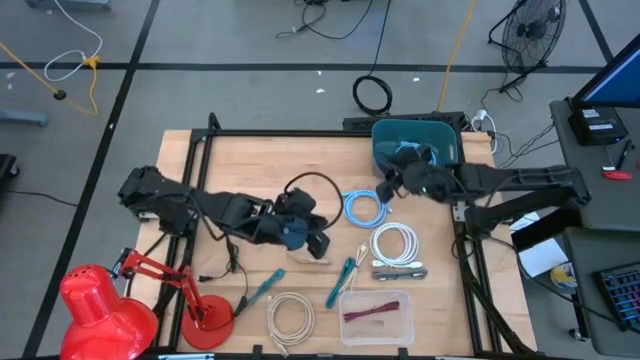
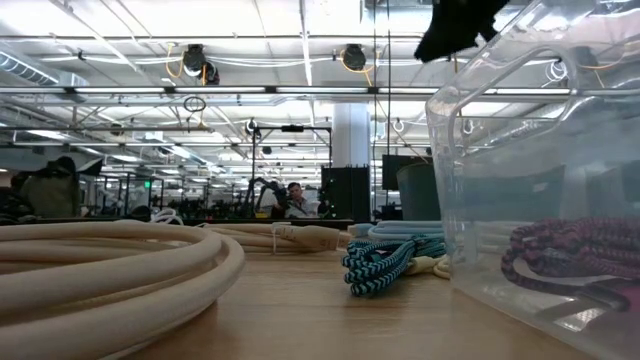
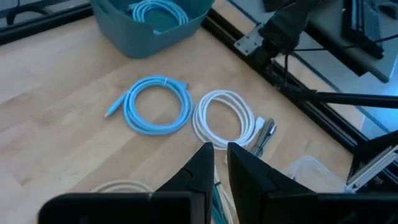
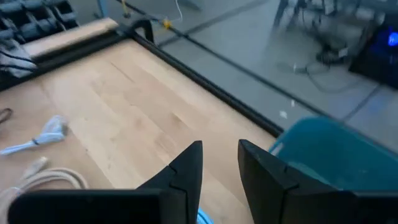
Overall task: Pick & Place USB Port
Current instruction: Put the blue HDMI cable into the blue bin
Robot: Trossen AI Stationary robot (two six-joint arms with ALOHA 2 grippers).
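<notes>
The USB port, a grey bar [image 1: 400, 271], lies flat on the table beside a white cable coil [image 1: 393, 243]; it also shows in the left wrist view [image 3: 265, 133]. My left gripper [image 1: 314, 241] hovers over the table's middle, left of the port, fingers slightly apart and empty [image 3: 221, 163]. My right gripper [image 1: 384, 189] hangs by the near left corner of the teal bin [image 1: 415, 143], open and empty [image 4: 219, 163]. A light blue cable [image 3: 154, 11] lies inside the bin.
A light blue coil [image 1: 365, 207] lies between the grippers. Near the front edge are a cream coil [image 1: 290, 315], teal braided cables [image 1: 340, 283] and a clear box [image 1: 377, 316] holding a maroon cable. A black cable loop [image 1: 310, 185] and a red lamp [image 1: 100, 310] stand left.
</notes>
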